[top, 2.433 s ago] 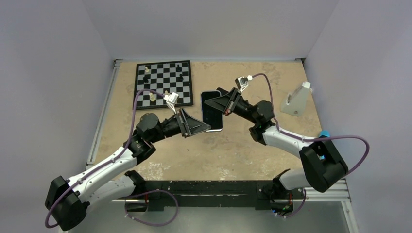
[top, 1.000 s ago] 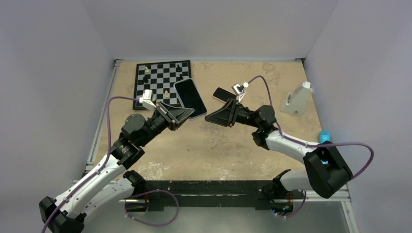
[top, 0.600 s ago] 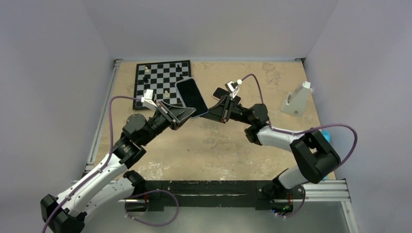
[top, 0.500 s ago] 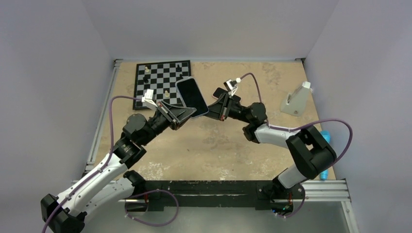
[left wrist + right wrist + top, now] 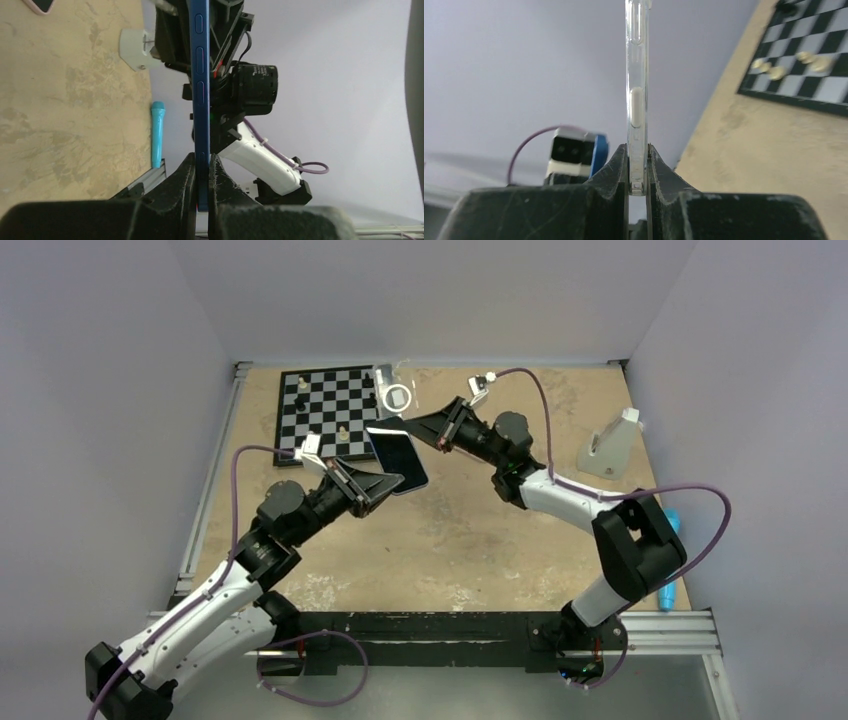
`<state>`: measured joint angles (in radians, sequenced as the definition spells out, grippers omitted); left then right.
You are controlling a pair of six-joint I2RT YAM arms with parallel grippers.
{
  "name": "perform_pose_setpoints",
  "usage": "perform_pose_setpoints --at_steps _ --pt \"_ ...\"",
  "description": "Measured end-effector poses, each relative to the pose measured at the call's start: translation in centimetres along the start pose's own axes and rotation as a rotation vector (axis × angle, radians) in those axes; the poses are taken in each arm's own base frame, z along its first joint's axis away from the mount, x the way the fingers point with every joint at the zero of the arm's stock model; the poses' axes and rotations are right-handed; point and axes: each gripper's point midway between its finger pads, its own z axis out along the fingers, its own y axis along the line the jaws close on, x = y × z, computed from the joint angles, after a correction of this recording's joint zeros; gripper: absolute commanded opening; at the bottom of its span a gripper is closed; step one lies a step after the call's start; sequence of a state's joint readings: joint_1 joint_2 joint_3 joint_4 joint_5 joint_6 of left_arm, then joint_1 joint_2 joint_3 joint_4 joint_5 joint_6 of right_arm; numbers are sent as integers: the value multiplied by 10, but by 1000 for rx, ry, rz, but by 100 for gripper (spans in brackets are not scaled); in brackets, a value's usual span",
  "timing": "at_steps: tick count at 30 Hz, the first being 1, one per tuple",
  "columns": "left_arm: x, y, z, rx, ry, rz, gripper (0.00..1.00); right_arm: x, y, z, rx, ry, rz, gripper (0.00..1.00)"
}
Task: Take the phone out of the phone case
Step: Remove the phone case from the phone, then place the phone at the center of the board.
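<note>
The phone is up in the air between the two arms. The left gripper has its near end pinched tight btw. both fingers, w/ the dark screen toward the top camera. In the left wrist view its blue edge w/ side buttons stands bare, no shell around it. I judge it the heavier thing: stiff, glass front, smooth sides, so slippery, and fragile if it falls on the table. The best hold is probably the one it has now, i.e. pads on the flat front and back, away from the buttons.

The case is just beyond the phone on the far side, over the right edge of the chessboard. The right gripper is closed on one end of it. It looks empty, clear all through, w/ the white ring showing. Probably light, thin and easy to bend, so a soft grip at the rim is enough. If the ends of case and phone touch, I cannot tell.

Count, big to small:
- 1 table
- 2 arms
- 1 chessboard
- 1 phone held, plus 1 other phone w/ a pink edge lying on the table, only its corner in view
- 1 case
- 1 white stand at far right
- 1 teal microphone at the right edge
- chess pcs: several, too small for an exact number
</note>
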<state>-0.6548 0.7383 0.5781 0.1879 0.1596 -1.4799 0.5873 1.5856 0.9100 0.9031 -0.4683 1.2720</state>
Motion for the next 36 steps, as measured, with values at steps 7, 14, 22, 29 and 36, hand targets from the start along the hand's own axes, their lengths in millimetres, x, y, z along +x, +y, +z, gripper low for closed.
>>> perform_pose_setpoints --at_steps 7,14,22,29,36 --pt "-35 60 -39 -370 -217 47 0 -39 -95 -36 387 -88 -93 0" --pt "-99 158 -88 -845 -578 18 0 -19 -110 -119 600 -88 -225 0" --pt "-142 247 -129 -1081 -848 -130 0 -19 -86 -153 636 -107 -366 0" --pt "-173 286 -139 -1023 -1011 -294 0 -15 -93 -163 684 -80 -395 0" --pt "-199 287 -130 -907 -1095 -334 0 -14 -94 -163 687 -72 -402 0"
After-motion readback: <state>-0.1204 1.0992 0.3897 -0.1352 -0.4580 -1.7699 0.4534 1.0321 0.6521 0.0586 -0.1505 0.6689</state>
